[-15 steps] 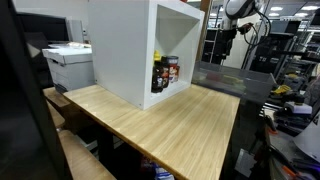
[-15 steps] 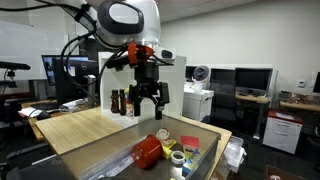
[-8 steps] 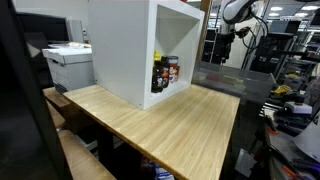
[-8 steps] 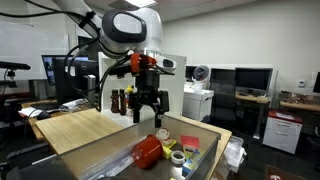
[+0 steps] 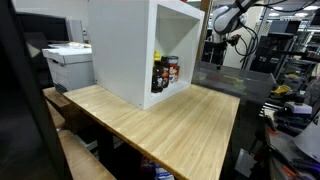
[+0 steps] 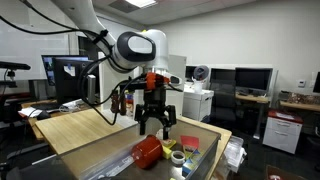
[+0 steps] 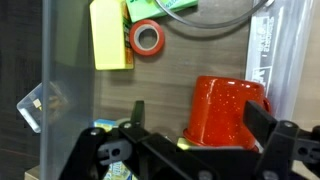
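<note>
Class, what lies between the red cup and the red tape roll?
Nothing; the wrist view shows only bare wood-grain surface between the red cup and the red tape roll.

Franka arm [image 6: 132,45]: glossy white rounded links, dark round cap on the large joint. Orange-red band [image 6: 152,78] directly above the gripper [image 6: 156,127]. Gripper all black, blocky body, two angular linkage fingers [image 7: 136,118] with visible pivots. Black cables [image 6: 101,80] hang in loose loops above the gripper, alongside the white links. White shell shows in both exterior views.
</note>
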### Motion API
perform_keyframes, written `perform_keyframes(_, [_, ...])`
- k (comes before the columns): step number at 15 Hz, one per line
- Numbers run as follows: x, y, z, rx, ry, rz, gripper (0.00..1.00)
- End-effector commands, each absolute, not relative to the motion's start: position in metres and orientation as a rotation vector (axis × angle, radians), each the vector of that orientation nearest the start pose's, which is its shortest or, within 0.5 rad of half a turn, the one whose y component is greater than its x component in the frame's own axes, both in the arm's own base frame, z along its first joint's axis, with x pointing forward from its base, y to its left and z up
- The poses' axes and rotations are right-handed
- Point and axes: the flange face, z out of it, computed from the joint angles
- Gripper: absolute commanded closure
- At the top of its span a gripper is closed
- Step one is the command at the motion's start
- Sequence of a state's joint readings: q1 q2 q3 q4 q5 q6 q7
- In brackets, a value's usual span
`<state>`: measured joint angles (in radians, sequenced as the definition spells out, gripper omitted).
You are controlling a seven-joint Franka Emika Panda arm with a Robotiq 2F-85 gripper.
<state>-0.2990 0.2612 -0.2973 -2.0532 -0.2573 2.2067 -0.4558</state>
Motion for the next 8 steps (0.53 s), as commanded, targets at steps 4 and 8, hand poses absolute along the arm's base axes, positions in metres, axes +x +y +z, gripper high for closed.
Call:
perform_keyframes(4, [0.504,-0.316,0.284,-3.282,-0.317,0.402,0.00])
perform_keyframes(8, [0.510,-0.313,0.260,-3.169,-0.363,0.449,0.00])
